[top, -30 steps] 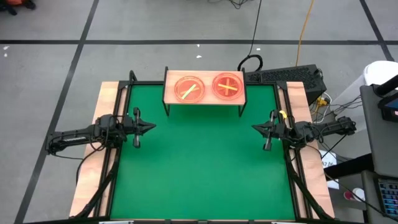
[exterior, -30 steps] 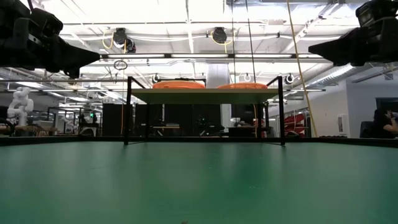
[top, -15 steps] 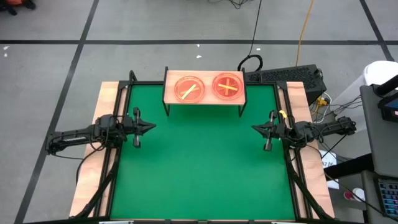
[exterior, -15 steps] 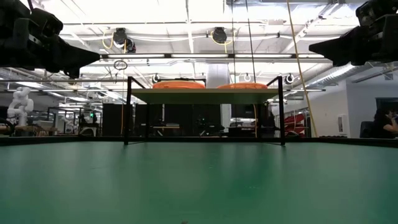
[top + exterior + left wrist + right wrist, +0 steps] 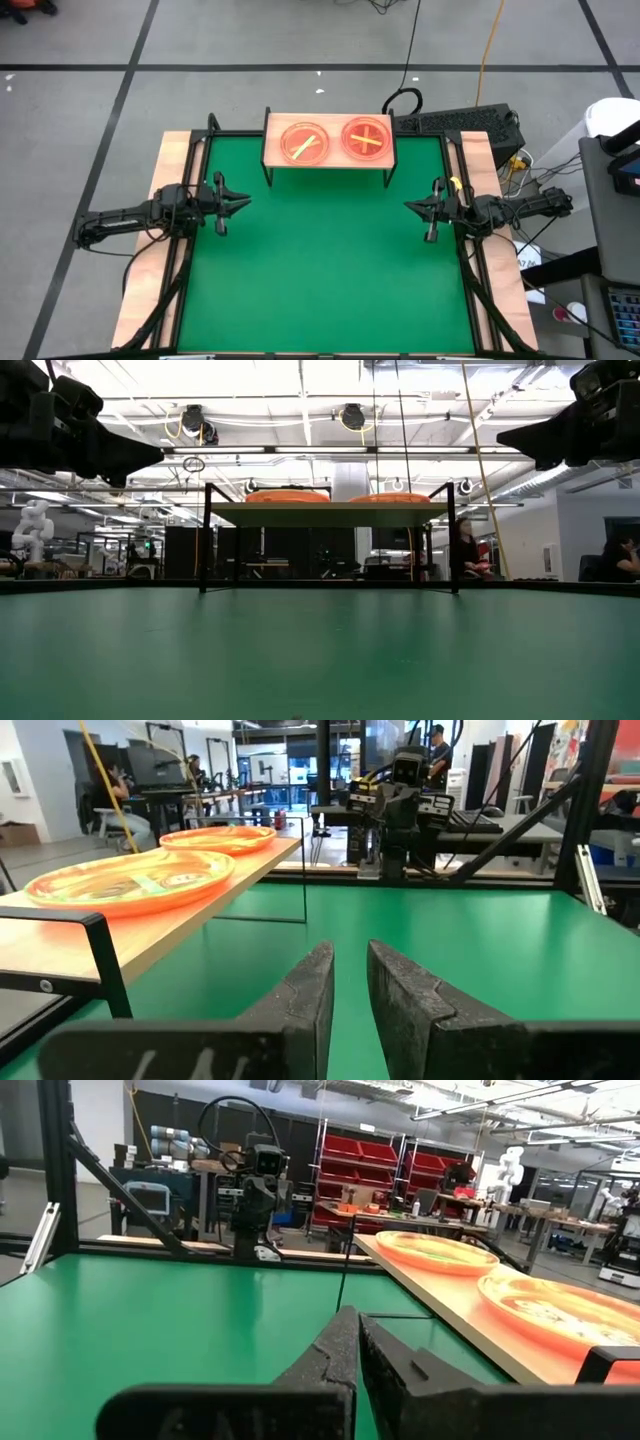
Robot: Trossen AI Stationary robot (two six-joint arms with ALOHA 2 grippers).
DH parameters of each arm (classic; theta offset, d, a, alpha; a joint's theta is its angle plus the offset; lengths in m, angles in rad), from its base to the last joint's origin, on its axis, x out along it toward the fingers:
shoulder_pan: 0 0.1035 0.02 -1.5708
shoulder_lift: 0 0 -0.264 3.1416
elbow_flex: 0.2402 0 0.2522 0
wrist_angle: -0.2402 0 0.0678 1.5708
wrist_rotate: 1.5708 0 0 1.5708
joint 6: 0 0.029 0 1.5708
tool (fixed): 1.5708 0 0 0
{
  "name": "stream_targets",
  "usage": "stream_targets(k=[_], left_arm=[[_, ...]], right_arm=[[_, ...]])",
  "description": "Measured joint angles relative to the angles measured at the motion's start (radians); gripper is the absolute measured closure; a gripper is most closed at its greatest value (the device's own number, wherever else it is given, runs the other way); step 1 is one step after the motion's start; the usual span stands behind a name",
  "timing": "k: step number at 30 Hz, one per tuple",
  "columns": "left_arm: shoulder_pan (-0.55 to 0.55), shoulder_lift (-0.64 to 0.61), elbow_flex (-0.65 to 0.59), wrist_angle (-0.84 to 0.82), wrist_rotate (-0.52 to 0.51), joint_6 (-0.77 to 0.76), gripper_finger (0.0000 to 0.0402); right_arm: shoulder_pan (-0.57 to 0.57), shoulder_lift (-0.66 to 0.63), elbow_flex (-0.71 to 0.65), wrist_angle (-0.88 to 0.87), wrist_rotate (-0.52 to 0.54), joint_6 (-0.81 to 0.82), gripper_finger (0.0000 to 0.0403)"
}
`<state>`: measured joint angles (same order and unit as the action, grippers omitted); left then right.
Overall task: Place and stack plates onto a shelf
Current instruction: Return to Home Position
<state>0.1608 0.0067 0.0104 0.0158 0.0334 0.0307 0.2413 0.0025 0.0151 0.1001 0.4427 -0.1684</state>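
Note:
Two stacks of orange-tinted plates sit side by side on the shelf's [image 5: 275, 125] wooden top board at the table's far edge. The left stack [image 5: 305, 143] bears a yellow stripe and the right stack [image 5: 367, 138] a yellow cross. How many plates each stack holds cannot be told. My left gripper [image 5: 246, 203] hovers over the mat's left side, pointing right, its fingers [image 5: 310, 982] a narrow gap apart. My right gripper [image 5: 407, 205] hovers over the right side, pointing left, shut and empty. Both are well short of the shelf [image 5: 325, 512].
The green mat [image 5: 320, 260] stretches between the two grippers and toward the near edge. Black frame rails [image 5: 190, 170] run along the table's sides. A keyboard [image 5: 460, 122] and cables lie off the table's right side. A person [image 5: 467, 550] shows in the room behind.
My left gripper's fingertips have parted a little in the high view. Both arms have stayed where they were, and the plates and shelf have not moved.

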Motion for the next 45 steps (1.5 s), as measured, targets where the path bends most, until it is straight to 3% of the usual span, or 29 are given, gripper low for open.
stream_targets(k=[7, 45], left_arm=[[0.000, 0.000, 0.000, 0.000, 0.000, -0.097, 0.0330], [0.000, 0.000, 0.000, 0.000, 0.000, -0.084, 0.0329]], right_arm=[[0.000, 0.000, 0.000, 0.000, 0.000, -0.015, 0.0403], [0.000, 0.000, 0.000, 0.000, 0.000, 0.000, 0.0403]])
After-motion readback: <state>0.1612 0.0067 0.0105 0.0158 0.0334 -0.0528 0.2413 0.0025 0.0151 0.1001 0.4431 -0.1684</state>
